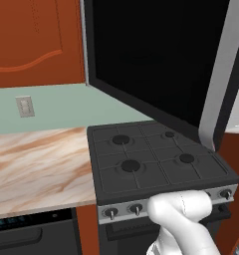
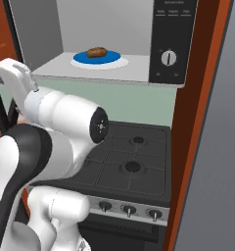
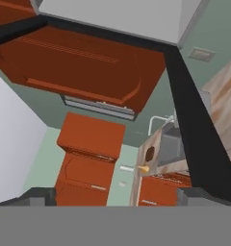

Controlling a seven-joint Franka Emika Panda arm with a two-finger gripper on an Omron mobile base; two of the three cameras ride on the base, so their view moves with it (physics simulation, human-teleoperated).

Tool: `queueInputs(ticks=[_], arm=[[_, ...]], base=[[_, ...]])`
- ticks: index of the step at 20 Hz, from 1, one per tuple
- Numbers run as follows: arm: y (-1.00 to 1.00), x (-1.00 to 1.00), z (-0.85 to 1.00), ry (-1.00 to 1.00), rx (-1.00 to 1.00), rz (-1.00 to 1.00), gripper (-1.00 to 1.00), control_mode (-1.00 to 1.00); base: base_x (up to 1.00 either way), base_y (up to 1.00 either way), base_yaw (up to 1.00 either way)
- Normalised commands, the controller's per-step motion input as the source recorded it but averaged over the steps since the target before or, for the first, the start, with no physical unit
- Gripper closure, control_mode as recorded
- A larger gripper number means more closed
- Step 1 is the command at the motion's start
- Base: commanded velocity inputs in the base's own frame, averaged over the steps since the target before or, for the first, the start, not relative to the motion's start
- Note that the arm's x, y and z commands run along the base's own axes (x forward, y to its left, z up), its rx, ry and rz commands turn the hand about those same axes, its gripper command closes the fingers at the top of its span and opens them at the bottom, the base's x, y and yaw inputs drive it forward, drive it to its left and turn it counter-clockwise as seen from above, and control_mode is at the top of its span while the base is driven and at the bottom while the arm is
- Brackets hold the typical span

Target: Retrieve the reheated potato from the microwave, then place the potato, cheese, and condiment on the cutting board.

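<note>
The microwave (image 2: 174, 29) stands open above the stove. Its black glass door (image 1: 156, 60) swings out toward the left. Inside, the tan-brown potato (image 2: 96, 51) lies on a blue plate (image 2: 114, 57) on the white turntable. In the hand view my gripper (image 3: 120, 194) is open, its dark fingertips (image 3: 40, 194) wide apart with nothing between them. It looks past the door's dark edge (image 3: 194, 134) toward a far counter. There a small orange wedge, the cheese (image 3: 144, 168), lies near a dark oval, the cutting board (image 3: 149, 153). The condiment is too small to make out.
A black gas stove (image 1: 156, 159) with front knobs sits under the microwave. A marble counter (image 1: 37, 164) runs to its left, below a wall outlet (image 1: 25, 106). Orange-brown cabinets (image 3: 88, 62) hang above, and a tall cabinet side (image 2: 198, 122) closes the right. A sink (image 3: 173, 139) lies on the far counter.
</note>
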Motion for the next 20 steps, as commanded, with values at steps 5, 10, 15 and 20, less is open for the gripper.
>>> queueInputs(ticks=[5, 10, 15, 20], arm=[[0.53, -0.16, 0.0, 0.0, -0.02, 0.0, -1.0, -1.0], [0.49, 0.0, 0.0, 0.0, -0.01, 0.0, -1.0, -1.0], [0.44, 0.0, 0.0, 0.0, -0.01, 0.02, -1.0, -1.0], [0.49, 0.0, -0.04, 0.01, -0.02, 0.03, -1.0, -1.0]], base=[[0.0, 0.0, 0.0], [0.0, 0.0, 0.0], [0.0, 0.0, 0.0], [0.0, 0.0, 0.0]])
